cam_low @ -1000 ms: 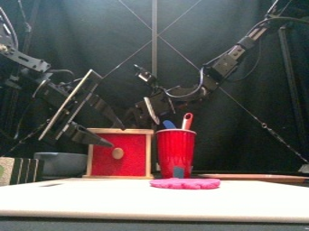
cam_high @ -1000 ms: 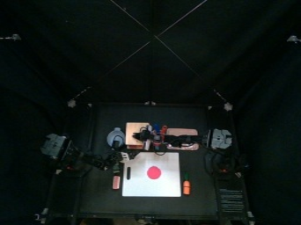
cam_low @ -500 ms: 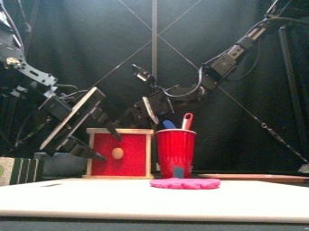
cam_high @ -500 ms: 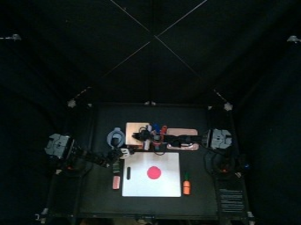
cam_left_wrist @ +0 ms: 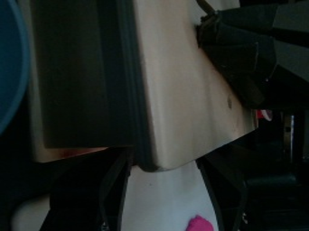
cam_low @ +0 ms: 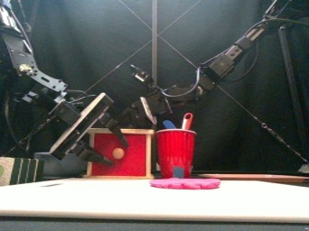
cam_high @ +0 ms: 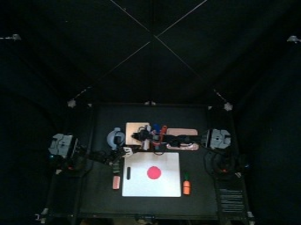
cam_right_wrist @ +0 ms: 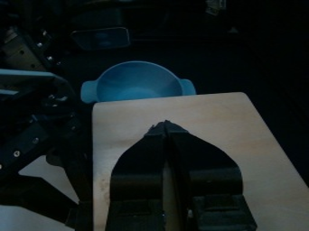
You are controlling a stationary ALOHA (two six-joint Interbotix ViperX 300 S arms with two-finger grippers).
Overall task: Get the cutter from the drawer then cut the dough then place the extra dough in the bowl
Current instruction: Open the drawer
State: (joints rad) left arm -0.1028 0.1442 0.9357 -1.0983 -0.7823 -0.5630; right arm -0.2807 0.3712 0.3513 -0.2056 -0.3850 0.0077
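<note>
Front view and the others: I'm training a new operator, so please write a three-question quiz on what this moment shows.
1. True or false: the dough disc lies on the white board.
2. Fill in: the left tool has its jaws ____.
3. Which tool is over the top of the wooden box? A the left tool. B the right tool. C neither.

Key: 1 true. 2 open. 3 B, with its jaws shut.
</note>
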